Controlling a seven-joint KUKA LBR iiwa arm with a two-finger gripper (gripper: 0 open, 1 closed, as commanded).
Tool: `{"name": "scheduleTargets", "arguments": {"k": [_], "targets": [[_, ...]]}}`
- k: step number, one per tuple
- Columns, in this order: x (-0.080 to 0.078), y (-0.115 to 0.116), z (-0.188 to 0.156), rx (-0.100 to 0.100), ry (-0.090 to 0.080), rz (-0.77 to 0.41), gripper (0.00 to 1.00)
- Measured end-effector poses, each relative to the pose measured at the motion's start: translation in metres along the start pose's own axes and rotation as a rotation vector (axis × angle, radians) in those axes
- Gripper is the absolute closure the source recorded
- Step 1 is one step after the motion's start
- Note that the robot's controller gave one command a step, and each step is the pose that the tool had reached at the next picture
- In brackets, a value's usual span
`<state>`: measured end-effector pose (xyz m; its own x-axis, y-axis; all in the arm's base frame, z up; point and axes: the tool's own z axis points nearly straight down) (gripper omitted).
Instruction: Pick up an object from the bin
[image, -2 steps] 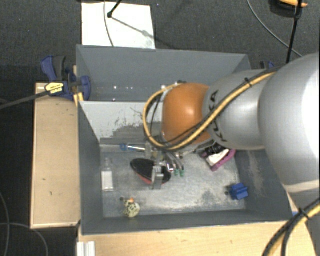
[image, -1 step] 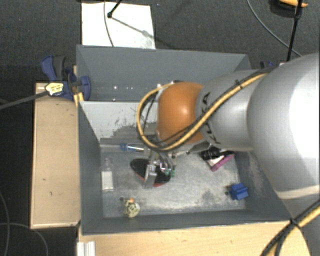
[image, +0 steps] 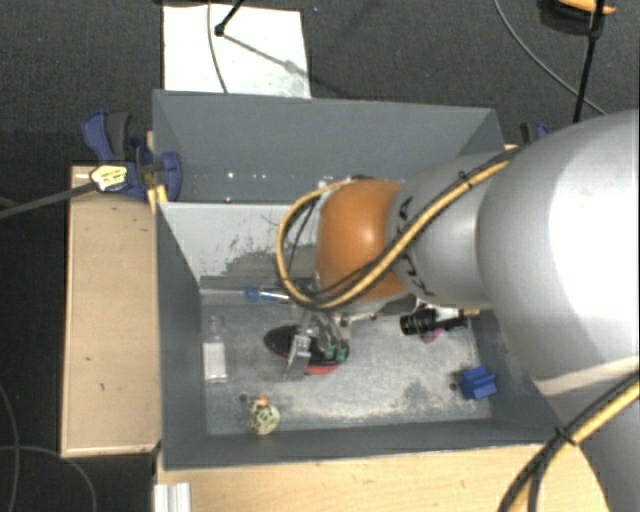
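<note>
My gripper (image: 302, 352) is low over the bin floor near the middle, under the arm's orange cover. A flat black oval thing (image: 278, 340) lies right against its left side. Just to its right and below sit a small red piece (image: 322, 368) and a green bit (image: 338, 351), partly hidden by the gripper. I cannot make out whether any of these is between its parts.
A clear plastic block (image: 214, 358) lies at the left, a small round beige thing (image: 263, 416) at the front left, a blue block (image: 476, 383) at the front right. A black cylinder (image: 428, 322) lies under the arm, and a blue-tipped pen (image: 262, 295) by the back wall.
</note>
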<state>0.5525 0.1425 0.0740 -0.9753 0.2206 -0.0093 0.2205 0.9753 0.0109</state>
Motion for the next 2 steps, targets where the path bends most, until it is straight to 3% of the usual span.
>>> {"name": "scheduleTargets", "arguments": {"k": [1,2], "targets": [[-0.0008,0.0019,-0.0020,-0.004,-0.003,0.000,0.00],[-0.0004,0.0005,-0.0004,-0.002,-0.001,0.004,1.00]]}}
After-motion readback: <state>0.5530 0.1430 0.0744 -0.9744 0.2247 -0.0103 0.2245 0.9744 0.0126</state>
